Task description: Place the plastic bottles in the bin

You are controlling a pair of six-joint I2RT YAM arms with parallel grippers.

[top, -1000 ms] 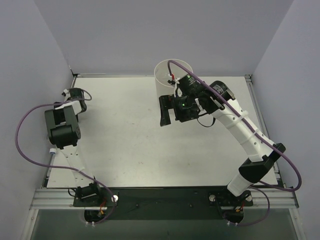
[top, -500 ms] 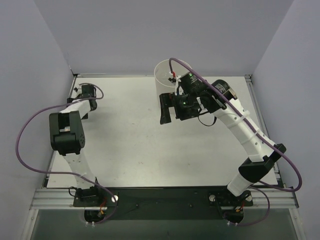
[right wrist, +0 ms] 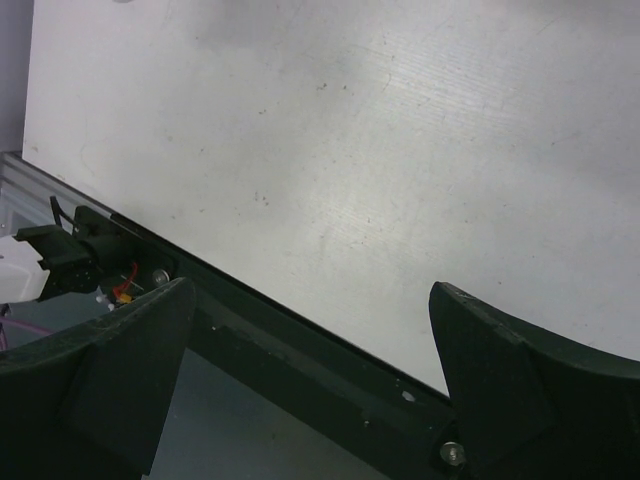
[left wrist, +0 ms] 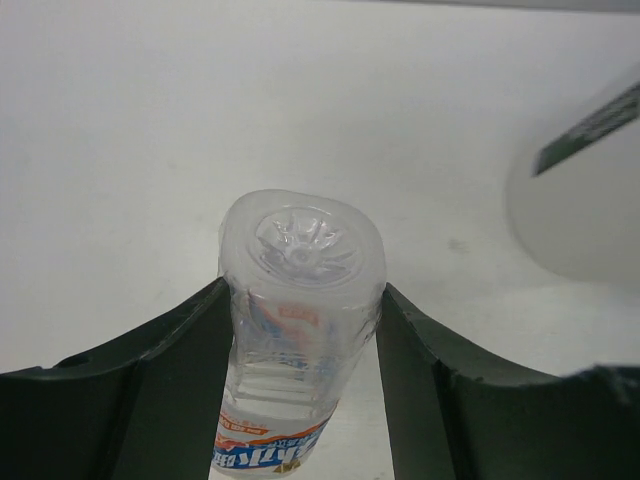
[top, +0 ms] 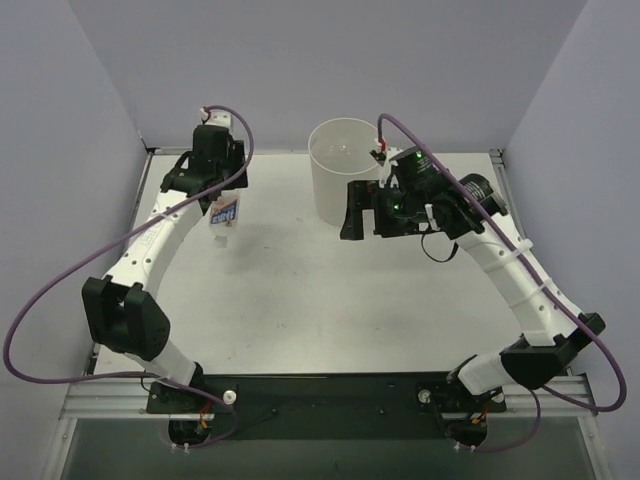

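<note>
A clear plastic bottle [top: 225,214] with a blue label hangs above the table at the back left, and my left gripper [top: 221,199] is shut on it. In the left wrist view the bottle [left wrist: 300,290] points its base at the camera, with both dark fingers [left wrist: 170,380] pressed against its sides. The bin [top: 338,180], a tall off-white bucket, stands at the back centre, to the right of the bottle. Its wall [left wrist: 590,220] shows at the right of the left wrist view. My right gripper [top: 357,211] hovers beside the bin's front right, open and empty [right wrist: 310,300].
Grey walls close in the table [top: 300,290] at the back and on both sides. A black rail [right wrist: 300,350] runs along the near edge, with the arm bases and purple cables [top: 40,300] there.
My left arm has swung from the far left edge toward the back centre, carrying the bottle, with its jaws narrowed onto it. The right arm has drawn to the right, off the bin.
</note>
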